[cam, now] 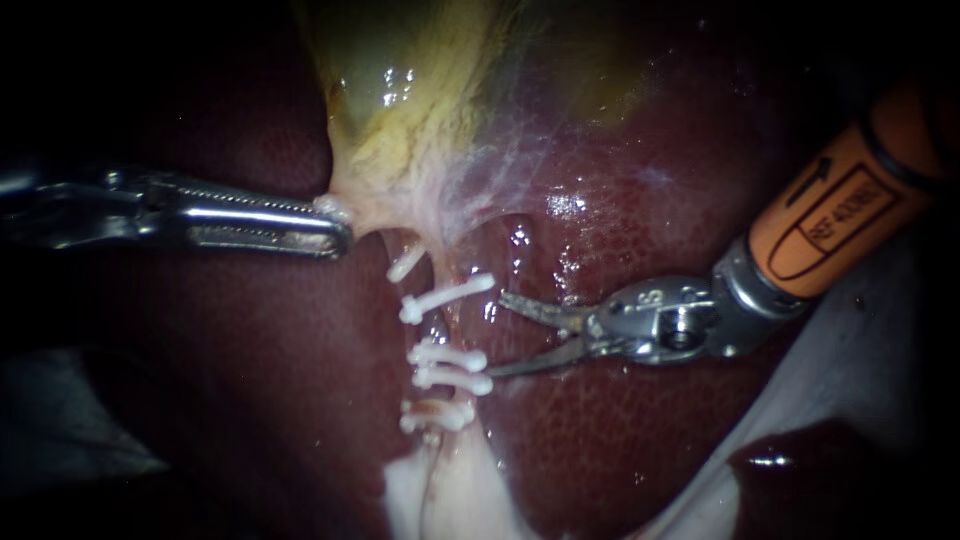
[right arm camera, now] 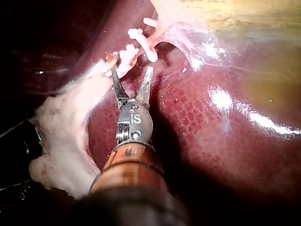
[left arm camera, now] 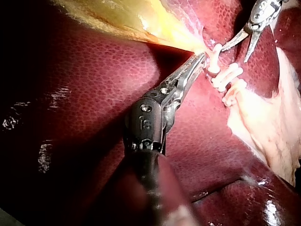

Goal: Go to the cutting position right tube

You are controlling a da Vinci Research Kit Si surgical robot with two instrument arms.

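The yellow-green gallbladder narrows to pale tissue over the dark red liver. My left instrument comes in flat from the left with its jaws shut on that pale tissue at the gallbladder's lower edge. Below it, a pale tube carries several white clips. My right instrument has thin blades standing open just right of the tube, level with the gap between the clips. In the right wrist view its blades straddle nothing, just short of the clips.
Pale fatty tissue hangs below the clips. A white sheet lies at the lower right under the right instrument's orange shaft. Glistening liver surface surrounds both tips.
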